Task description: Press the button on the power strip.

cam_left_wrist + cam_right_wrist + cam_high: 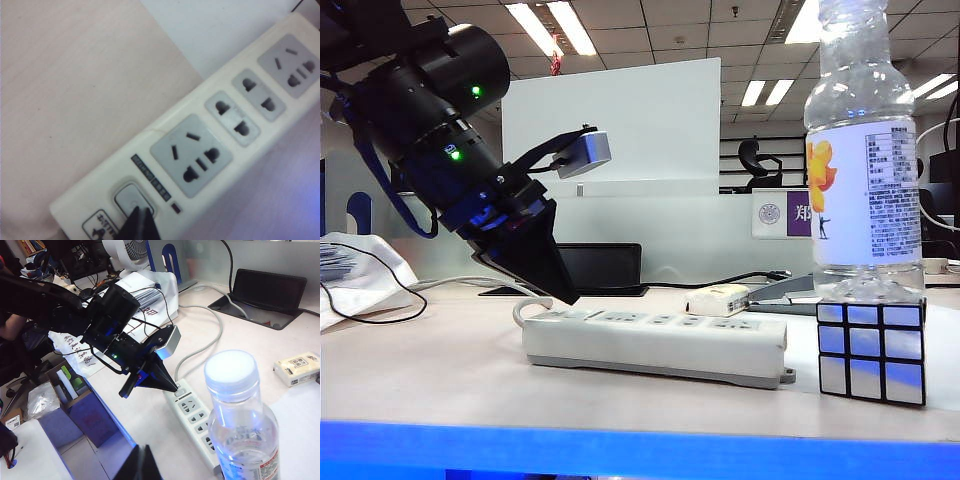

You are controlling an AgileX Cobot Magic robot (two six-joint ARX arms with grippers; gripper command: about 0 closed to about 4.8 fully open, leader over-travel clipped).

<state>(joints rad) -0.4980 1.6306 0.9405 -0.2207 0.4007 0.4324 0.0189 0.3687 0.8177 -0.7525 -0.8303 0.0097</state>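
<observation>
The white power strip [655,345] lies along the table, with its cord end to the left. Its pale rounded button [131,197] sits at that end, beside a three-pin socket face. My left gripper [141,211] is shut, its black fingers pressed into one point over the button's edge. In the exterior view the left gripper [568,296] slants down onto the strip's left end. I cannot tell whether it presses or only touches. My right gripper [141,450] is shut on nothing, high above the table's near edge, looking down on the power strip [194,416] and the left gripper [173,386].
A clear water bottle [865,150] stands on a silver cube puzzle [872,350] at the strip's right end. A small cream box [717,298] and an open black table hatch lie behind the strip. Papers and cables [360,275] sit at far left. Boxes [70,395] stand on the floor.
</observation>
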